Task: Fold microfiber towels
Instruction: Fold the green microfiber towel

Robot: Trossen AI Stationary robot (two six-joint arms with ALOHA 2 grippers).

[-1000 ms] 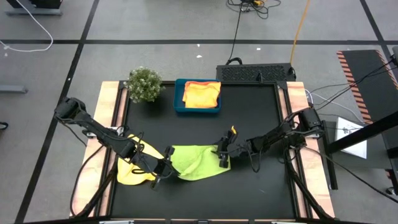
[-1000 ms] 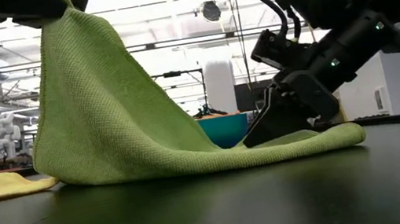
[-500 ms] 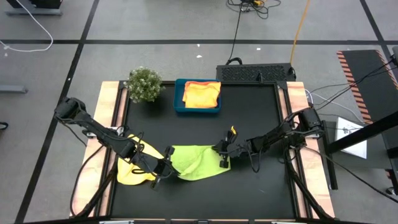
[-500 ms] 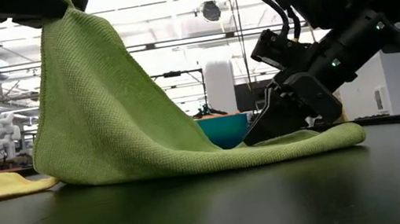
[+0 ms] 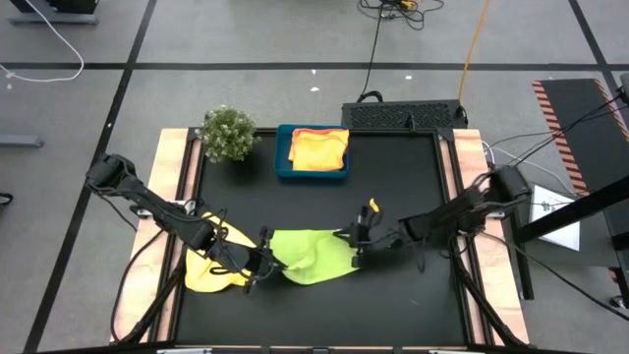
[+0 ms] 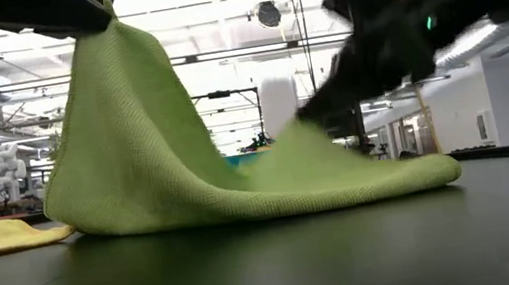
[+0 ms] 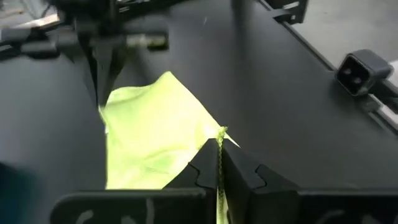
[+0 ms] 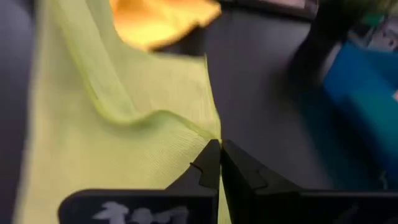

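My right gripper [image 8: 219, 144] has just clamped onto the lime green towel's [image 5: 310, 255] right corner and begun lifting it; the left gripper [image 7: 219, 138] keeps the left corner pinched high above the tabletop [image 5: 393, 177], ready for folding.

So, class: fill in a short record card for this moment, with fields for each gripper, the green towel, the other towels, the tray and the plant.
left gripper: shut on green towel corner, raised
right gripper: shut on green towel's edge, lifting
green towel: two points raised, the rest on the table's front middle
yellow towel: flat on the table, beside left arm
tray: blue, at the back, holds an orange-yellow towel
plant: back left, beside the tray
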